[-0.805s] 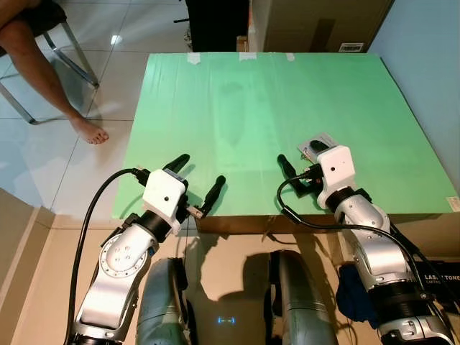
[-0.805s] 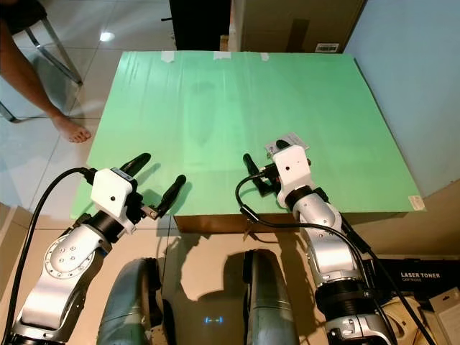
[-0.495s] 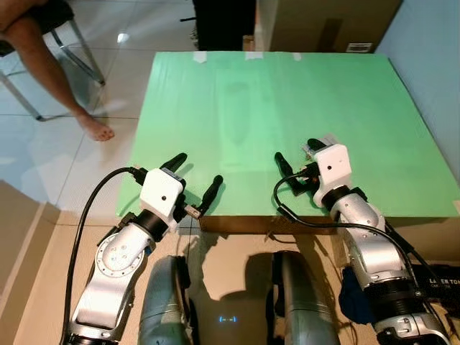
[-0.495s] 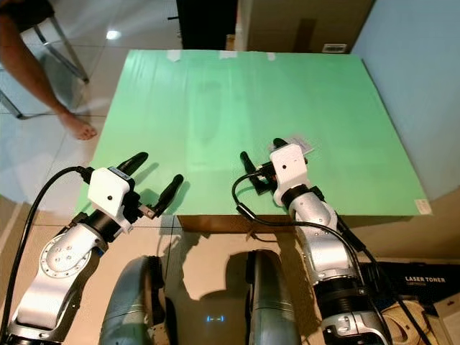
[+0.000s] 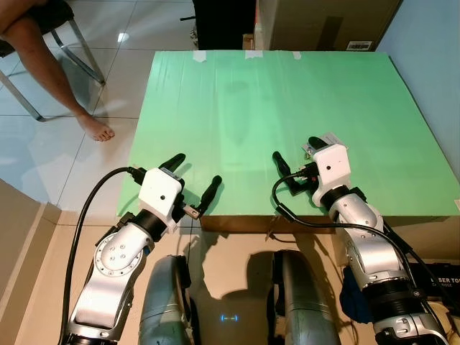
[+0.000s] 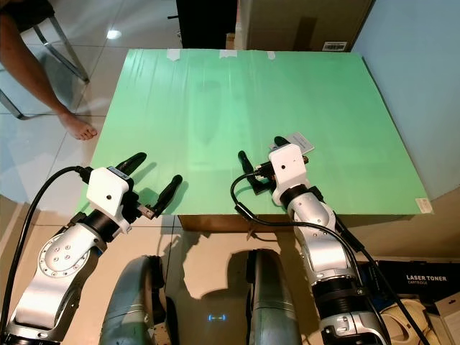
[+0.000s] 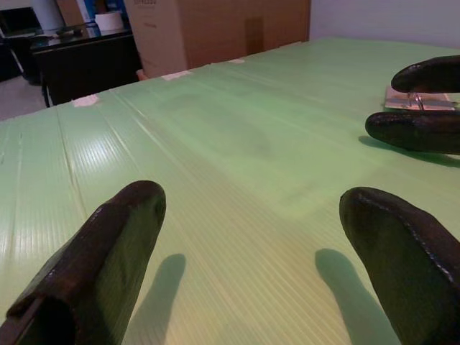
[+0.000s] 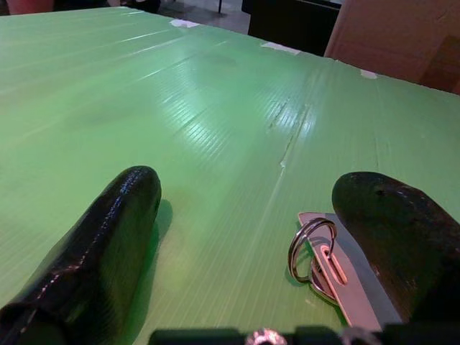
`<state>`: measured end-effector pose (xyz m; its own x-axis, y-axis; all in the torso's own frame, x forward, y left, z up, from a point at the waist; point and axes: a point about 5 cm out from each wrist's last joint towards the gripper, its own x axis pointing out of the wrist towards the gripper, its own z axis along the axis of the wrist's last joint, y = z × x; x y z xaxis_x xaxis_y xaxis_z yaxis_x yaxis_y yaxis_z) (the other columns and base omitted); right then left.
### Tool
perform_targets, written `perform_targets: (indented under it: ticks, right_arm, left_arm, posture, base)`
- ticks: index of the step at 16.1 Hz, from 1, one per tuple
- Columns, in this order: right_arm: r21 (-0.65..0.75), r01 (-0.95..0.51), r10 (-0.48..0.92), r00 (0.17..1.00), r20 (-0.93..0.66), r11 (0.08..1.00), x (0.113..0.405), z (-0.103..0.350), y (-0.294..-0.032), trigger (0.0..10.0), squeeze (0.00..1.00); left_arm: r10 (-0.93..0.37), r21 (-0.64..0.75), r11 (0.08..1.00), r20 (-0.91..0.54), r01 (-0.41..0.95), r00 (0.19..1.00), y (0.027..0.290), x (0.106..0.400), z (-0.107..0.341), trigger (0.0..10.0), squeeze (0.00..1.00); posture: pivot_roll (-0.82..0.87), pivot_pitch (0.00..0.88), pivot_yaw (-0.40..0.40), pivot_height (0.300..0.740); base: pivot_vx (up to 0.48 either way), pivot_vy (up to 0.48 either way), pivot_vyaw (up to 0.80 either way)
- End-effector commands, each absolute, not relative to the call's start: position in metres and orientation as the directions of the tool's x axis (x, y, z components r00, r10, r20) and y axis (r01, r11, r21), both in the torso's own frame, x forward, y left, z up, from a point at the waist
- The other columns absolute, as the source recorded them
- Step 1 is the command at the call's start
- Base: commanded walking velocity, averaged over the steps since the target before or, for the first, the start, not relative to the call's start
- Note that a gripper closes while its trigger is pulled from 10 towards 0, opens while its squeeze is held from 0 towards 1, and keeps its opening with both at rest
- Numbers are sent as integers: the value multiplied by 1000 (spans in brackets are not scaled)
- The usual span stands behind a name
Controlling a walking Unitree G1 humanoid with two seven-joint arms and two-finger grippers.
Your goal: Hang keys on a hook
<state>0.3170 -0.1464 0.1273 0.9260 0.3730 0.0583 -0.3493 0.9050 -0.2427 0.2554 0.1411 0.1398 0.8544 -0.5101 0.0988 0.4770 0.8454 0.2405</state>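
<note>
A silver key ring (image 8: 309, 248) lies on a small grey plate (image 8: 348, 284) on the green table (image 5: 237, 93), near its front right. My right gripper (image 5: 295, 153) is open and low over the table. One black finger (image 8: 100, 244) is left of the ring, and the other (image 8: 395, 237) is over the plate's far side. In the head views the gripper's white body hides most of the plate (image 6: 298, 141). My left gripper (image 5: 192, 178) is open with nothing in it at the table's front left edge.
A person's bare leg and foot (image 5: 93, 129) and a chair leg (image 5: 86, 57) are on the tiled floor to the left. A cardboard box (image 5: 323, 21) and dark furniture (image 5: 223, 21) stand behind the table. A blue wall (image 5: 431, 50) runs along the right.
The camera has shifted a little. Both grippers keep much the same places, the right one still open around the key ring.
</note>
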Motion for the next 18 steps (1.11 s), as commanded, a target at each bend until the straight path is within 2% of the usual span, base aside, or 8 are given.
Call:
perform_targets:
  ticks: [1, 5, 6, 7, 8, 18]
  right_arm:
    - [-249, -346, 364, 931, 32, 905, 314, 120, -149, 10000, 1000]
    - [-255, -320, 336, 942, 22, 912, 315, 119, -152, 10000, 1000]
    - [-257, -312, 329, 944, 24, 915, 315, 119, -153, 10000, 0]
    - [-257, -304, 321, 947, 27, 917, 316, 119, -154, 1922, 0]
    - [-256, -300, 317, 948, 28, 919, 316, 119, -155, 0, 0]
    - [-257, -284, 303, 952, 38, 924, 315, 121, -159, 0, 0]
  left_arm:
    - [-528, 242, 835, 105, 493, 843, 137, 252, 142, 10000, 0]
    - [-530, 243, 834, 105, 495, 842, 137, 254, 142, 10000, 0]
    - [-530, 243, 834, 105, 495, 842, 137, 254, 142, 10000, 0]
    - [-530, 243, 834, 105, 495, 841, 137, 254, 142, 10000, 0]
    - [-530, 244, 834, 105, 495, 841, 137, 254, 143, 10000, 0]
    - [-532, 243, 833, 111, 496, 839, 134, 256, 143, 10000, 0]
  posture:
    - [-35, 232, 12, 602]
    - [-41, 234, 14, 602]
    - [-42, 235, 15, 602]
    - [-42, 235, 14, 602]
    - [-42, 235, 14, 602]
    - [-53, 229, 12, 602]
  base:
    - [0, 0, 0]
    - [0, 0, 0]
    - [0, 0, 0]
    - [0, 0, 0]
    - [0, 0, 0]
    - [0, 0, 0]
